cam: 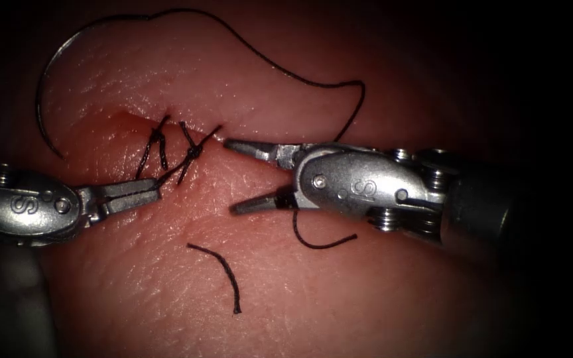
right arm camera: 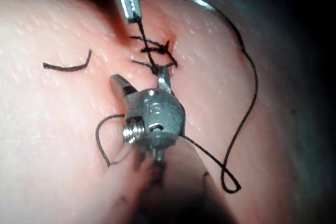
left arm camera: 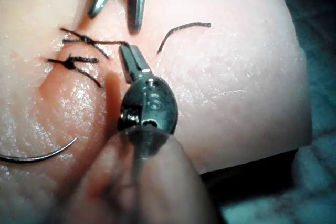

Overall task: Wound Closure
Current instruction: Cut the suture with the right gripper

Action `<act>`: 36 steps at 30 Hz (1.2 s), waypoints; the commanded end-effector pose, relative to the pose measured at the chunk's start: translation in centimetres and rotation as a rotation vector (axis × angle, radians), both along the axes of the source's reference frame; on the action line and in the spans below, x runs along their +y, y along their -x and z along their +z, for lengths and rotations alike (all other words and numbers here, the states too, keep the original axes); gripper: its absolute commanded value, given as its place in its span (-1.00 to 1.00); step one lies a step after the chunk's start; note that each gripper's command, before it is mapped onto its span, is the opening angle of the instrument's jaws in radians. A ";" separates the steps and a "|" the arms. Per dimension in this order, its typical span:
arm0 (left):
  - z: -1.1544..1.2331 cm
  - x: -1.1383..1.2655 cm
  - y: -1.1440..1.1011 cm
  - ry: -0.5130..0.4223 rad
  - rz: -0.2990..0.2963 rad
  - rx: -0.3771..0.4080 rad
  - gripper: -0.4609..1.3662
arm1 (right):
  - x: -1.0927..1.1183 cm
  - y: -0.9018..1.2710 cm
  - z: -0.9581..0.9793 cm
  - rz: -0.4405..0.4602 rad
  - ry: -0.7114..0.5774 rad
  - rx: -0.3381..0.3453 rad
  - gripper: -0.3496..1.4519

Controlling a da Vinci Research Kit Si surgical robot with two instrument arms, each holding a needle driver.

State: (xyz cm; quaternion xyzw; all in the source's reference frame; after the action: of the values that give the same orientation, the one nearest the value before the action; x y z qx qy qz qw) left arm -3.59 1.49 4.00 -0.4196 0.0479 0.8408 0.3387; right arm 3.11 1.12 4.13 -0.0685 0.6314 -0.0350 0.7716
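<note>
Glistening under the light, the pink, finely creased tissue (cam: 339,292) bulges out of dark surroundings. Its cut (cam: 147,122) carries dark knotted stitches. The left tool (cam: 130,195), polished steel, is clenched on a thread (cam: 174,169) running to the knot. The right tool (cam: 243,176) gapes wide, grasping nothing. The thin curved needle (cam: 42,99) lies free, far left, on the tissue, with a cut thread end (cam: 220,272) lying well away from it.

My curved needle (cam: 42,99) lies free on the tissue (cam: 339,292), left of the cut (cam: 167,122); dark thread (cam: 280,69) seemingly trails from it.
</note>
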 end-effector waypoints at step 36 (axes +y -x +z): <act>-0.09 -0.04 0.05 0.003 0.008 0.007 -0.88 | 0.08 -0.69 -0.01 0.019 0.072 0.162 0.93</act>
State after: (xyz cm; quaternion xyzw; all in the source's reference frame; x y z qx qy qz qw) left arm -3.64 1.44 3.90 -0.4167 0.0500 0.8437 0.3347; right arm 3.81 1.19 4.12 -0.1077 0.6899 -0.0422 0.7146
